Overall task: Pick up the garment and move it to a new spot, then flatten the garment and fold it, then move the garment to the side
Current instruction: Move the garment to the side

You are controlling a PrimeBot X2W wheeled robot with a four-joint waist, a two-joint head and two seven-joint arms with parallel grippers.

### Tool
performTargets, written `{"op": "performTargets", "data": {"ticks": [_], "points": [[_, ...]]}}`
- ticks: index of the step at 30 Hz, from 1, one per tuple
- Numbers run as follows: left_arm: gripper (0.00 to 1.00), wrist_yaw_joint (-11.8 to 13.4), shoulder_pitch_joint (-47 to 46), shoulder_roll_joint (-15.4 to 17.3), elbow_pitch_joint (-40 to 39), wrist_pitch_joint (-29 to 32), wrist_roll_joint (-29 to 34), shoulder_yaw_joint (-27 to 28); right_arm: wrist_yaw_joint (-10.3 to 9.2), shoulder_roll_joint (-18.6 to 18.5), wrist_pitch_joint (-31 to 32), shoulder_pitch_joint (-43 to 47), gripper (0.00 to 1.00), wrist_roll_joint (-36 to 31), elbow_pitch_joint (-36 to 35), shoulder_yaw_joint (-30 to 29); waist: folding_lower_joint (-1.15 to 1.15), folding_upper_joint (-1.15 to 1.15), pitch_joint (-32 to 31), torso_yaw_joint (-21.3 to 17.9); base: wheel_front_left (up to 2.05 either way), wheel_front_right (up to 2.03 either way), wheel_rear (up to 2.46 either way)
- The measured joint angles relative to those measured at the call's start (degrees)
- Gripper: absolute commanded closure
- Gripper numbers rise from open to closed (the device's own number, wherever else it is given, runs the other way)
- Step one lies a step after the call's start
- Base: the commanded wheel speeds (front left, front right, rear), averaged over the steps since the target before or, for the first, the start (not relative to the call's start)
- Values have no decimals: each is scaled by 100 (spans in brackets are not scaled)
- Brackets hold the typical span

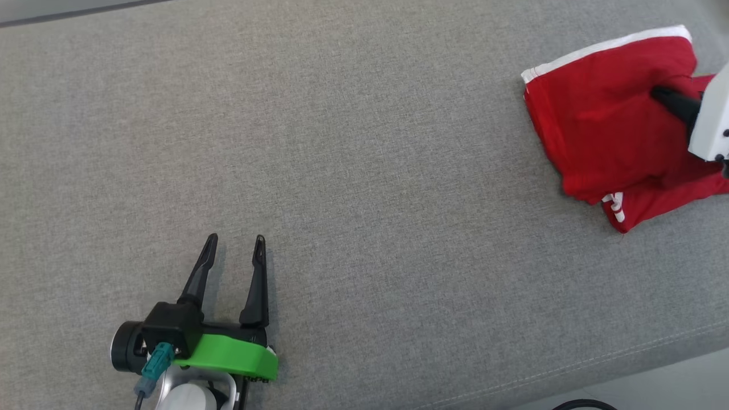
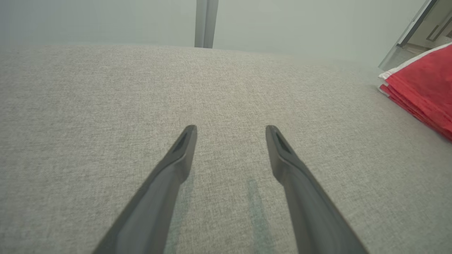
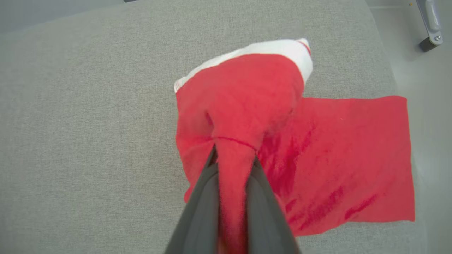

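A fold of the red garment (image 3: 346, 158) with white trim is being pinched between the 2 dark fingers (image 3: 201, 197) of the right gripper (image 3: 233, 155), the cloth being bunched up at the tips while the rest is lying spread on the grey fabric surface (image 1: 364, 171). In the head view the garment is being shown at the upper right edge of that surface, well apart from the left gripper (image 1: 234, 240), which is being held at the lower left with its 2 fingers spread wide and nothing between them, over bare fabric.
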Motion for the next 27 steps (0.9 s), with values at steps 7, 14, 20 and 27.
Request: {"op": "performTargets", "data": {"ticks": [7,14,20,27], "points": [[0,-51,-8,0,60,0,69,9,1,-156,47,175,100,-442,370,-427,0,0,145,44,0,0,0],[0,-52,-3,0,121,0,112,-7,2,-169,-514,236,95,-1274,1127,-695,0,0,135,221,0,0,0],[0,-68,8,0,125,0,129,41,7,-91,-1239,193,0,-2284,1809,-693,0,0,144,297,0,0,0],[0,-41,96,0,114,0,107,119,7,71,-2470,81,0,-3217,2296,-732,0,0,79,277,0,0,0]]}}
